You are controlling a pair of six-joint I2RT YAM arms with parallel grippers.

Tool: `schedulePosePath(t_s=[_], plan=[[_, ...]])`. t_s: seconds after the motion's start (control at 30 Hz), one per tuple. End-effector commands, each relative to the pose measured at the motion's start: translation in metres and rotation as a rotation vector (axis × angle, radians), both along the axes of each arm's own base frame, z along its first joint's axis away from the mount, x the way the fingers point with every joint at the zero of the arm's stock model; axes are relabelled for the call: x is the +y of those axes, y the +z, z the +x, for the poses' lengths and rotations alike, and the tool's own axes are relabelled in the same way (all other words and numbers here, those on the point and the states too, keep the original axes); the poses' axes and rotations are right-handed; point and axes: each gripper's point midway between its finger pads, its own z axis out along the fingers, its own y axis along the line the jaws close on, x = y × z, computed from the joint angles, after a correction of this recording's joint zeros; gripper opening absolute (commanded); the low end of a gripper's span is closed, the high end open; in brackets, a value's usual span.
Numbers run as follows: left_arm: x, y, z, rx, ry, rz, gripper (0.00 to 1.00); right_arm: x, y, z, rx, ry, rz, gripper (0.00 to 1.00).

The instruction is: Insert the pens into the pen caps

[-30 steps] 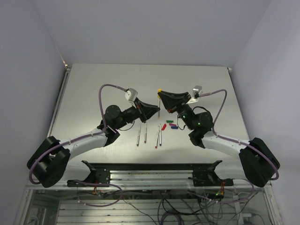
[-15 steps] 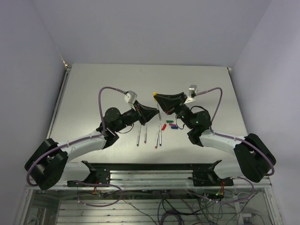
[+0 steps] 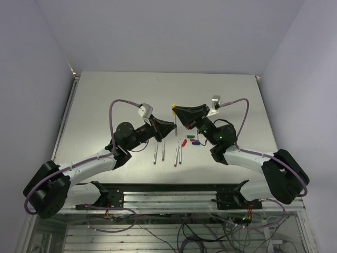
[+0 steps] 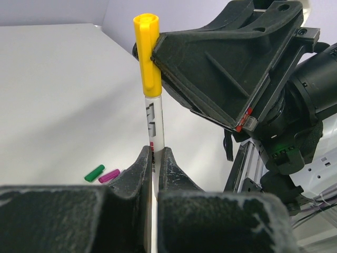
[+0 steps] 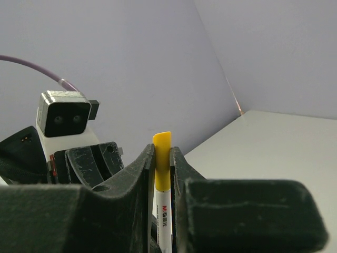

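The left gripper (image 4: pixel 155 154) is clamped on an upright pen (image 4: pixel 154 118). Directly above it, the right gripper (image 5: pixel 162 151) pinches the yellow cap (image 4: pixel 147 52), which sits on the pen's top end.

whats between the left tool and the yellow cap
Only the thin silvery-white pen barrel, running from the left tool up into the short yellow plastic cap that the right tool pinches; seen in the left wrist view.

Top external camera looks down from high at the near side, far off, taking in the whole pale grey flat table (image 3: pixel 105 95); the two wrist cameras face each other at very close range, roughly level, all three sharing the yellow-capped silvery-white thin pen (image 4: pixel 154 118) near mid-frame.
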Motion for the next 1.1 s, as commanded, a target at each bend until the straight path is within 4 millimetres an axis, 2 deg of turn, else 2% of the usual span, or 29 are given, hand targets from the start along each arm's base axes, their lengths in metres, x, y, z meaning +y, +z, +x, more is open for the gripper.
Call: schedulePosePath(t_s=[0.0, 0.17, 0.33, 0.43, 0.57, 0.6, 0.77, 0.9, 1.03, 1.07], plan=[[0.025, 0.102, 0.006, -0.257, 0.116, -0.236, 0.07, 0.013, -0.085, -0.008, 0.206, 0.076, -0.196, 0.0], [0.024, 0.102, 0.007, -0.255, 0.112, -0.229, 0.07, 0.016, -0.089, -0.011, 0.213, 0.098, -0.206, 0.0], [0.017, 0.09, 0.009, -0.227, 0.088, -0.197, 0.07, 0.02, -0.07, -0.008, 0.165, 0.102, -0.196, 0.0], [0.013, 0.078, 0.011, -0.206, 0.081, -0.158, 0.07, 0.017, -0.048, 0.006, 0.109, 0.035, -0.202, 0.18], [0.011, 0.059, 0.015, -0.161, 0.086, -0.125, 0.07, 0.011, -0.002, 0.024, 0.018, -0.072, -0.18, 0.24], [0.011, 0.055, 0.015, -0.153, 0.087, -0.118, 0.07, 0.01, 0.007, 0.026, -0.002, -0.088, -0.173, 0.29], [0.012, 0.038, 0.024, -0.123, 0.122, -0.057, 0.07, -0.003, 0.049, 0.028, -0.099, -0.168, -0.129, 0.68], [0.018, 0.022, 0.035, -0.1, 0.188, 0.007, 0.07, -0.021, 0.064, 0.027, -0.122, -0.251, -0.124, 0.81], [0.028, 0.005, 0.05, -0.077, 0.278, 0.1, 0.07, -0.044, 0.065, 0.028, -0.083, -0.351, -0.144, 0.84], [0.031, -0.001, 0.056, -0.068, 0.304, 0.13, 0.07, -0.05, 0.06, 0.032, -0.049, -0.388, -0.161, 0.84]])
